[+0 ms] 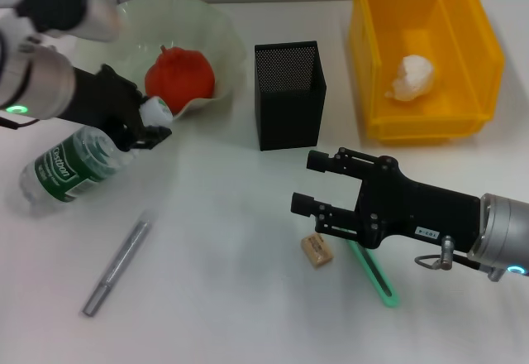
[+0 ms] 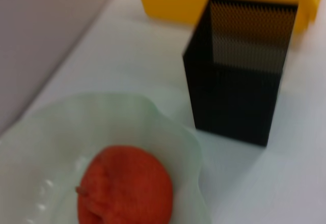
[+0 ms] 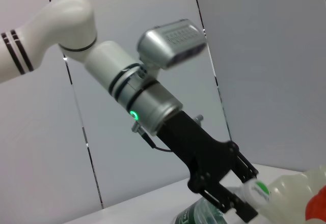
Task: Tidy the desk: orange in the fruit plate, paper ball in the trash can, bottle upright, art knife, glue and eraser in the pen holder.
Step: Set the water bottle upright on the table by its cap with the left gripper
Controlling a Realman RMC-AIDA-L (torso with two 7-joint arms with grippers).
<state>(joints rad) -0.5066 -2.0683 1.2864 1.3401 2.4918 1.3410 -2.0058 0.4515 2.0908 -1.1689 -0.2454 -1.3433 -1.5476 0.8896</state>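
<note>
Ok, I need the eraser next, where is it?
Head view: the eraser lies on the table just below the right hand, beside a green stick.

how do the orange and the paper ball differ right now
The orange is red-orange, smooth-skinned and larger; the paper ball is white, crumpled and smaller. The orange sits in the pale-green plate; the paper ball lies in the yellow bin. Both are roundish and already in their containers, clear of either end effector.
</note>
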